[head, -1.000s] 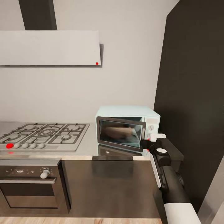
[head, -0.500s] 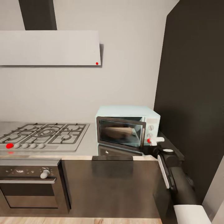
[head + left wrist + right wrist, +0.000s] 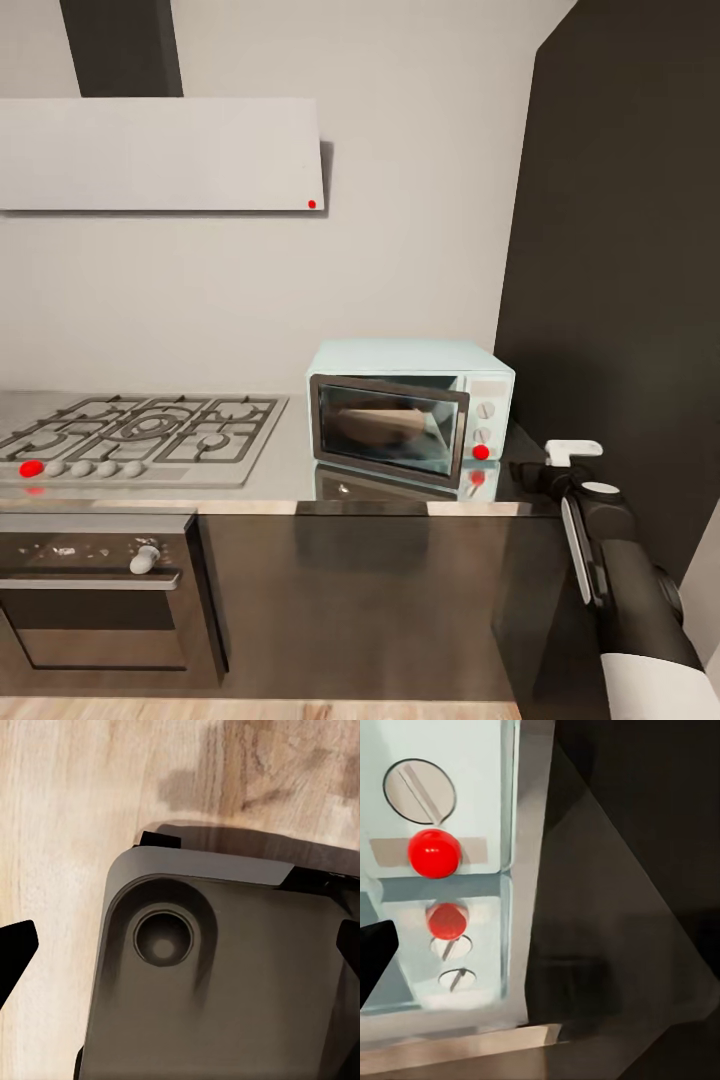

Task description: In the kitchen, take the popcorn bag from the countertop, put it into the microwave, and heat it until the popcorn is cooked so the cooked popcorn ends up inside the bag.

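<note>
Microwave (image 3: 410,415) sits at the right end of the grey worktop (image 3: 270,470), close against the tall dark cabinet (image 3: 620,300) on its right. Its dark glass door is slightly ajar, and a brownish shape shows through the glass; that may be the popcorn bag (image 3: 375,425), though the reflections make it hard to be sure. On the right-hand panel two round knobs stand one above the other, with a red indicator light (image 3: 481,452) below them. The right wrist view shows that light (image 3: 433,853) up close, under a slotted knob (image 3: 419,791), both mirrored in the shiny worktop beneath.

The right arm reaches up from the lower right corner of the head view, its right gripper (image 3: 572,450) hanging just beyond the microwave's front right corner, apart from the panel and in front of the dark cabinet. I cannot tell how these jaws stand: only one dark fingertip enters the wrist view.

The left wrist view looks down on a grey rounded part of the robot's body (image 3: 217,975) over the light wood floor (image 3: 75,817). Dark fingertips (image 3: 15,949) sit at opposite edges of that picture, so the left jaws stand wide apart, holding nothing.

To the left of the microwave lies a steel gas hob (image 3: 140,430) with a red knob, above a built-in oven (image 3: 95,595), and a white hood (image 3: 160,153) hangs on the wall.
</note>
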